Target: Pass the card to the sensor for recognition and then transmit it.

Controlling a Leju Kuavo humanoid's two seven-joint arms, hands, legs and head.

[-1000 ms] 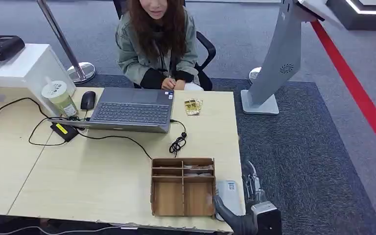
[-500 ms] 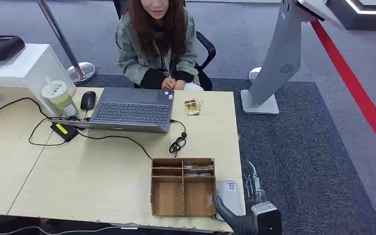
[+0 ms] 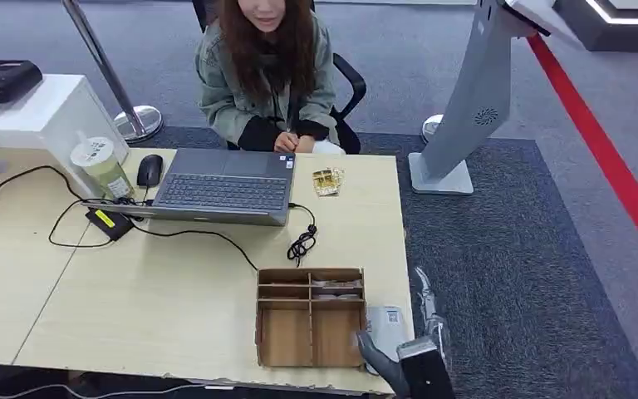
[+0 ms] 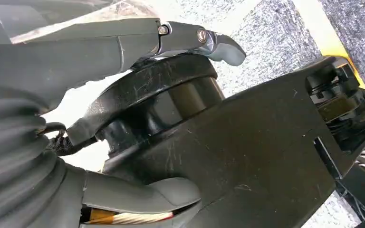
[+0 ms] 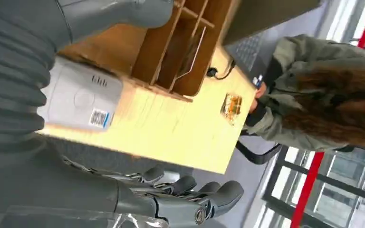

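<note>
I see a light wooden desk (image 3: 174,291) on dark grey carpet (image 3: 498,249), which a red floor stripe (image 3: 606,158) crosses. A grey kiosk stand (image 3: 465,108) rises beside the desk, a white cabinet (image 3: 41,125) opposite. A stanchion post (image 3: 112,75) stands behind.

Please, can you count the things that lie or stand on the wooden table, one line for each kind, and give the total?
laptop: 1
mouse: 1
cup: 1
wooden organizer: 1
card reader: 1
gold packet: 1
black adapter: 1
Total: 7
</note>
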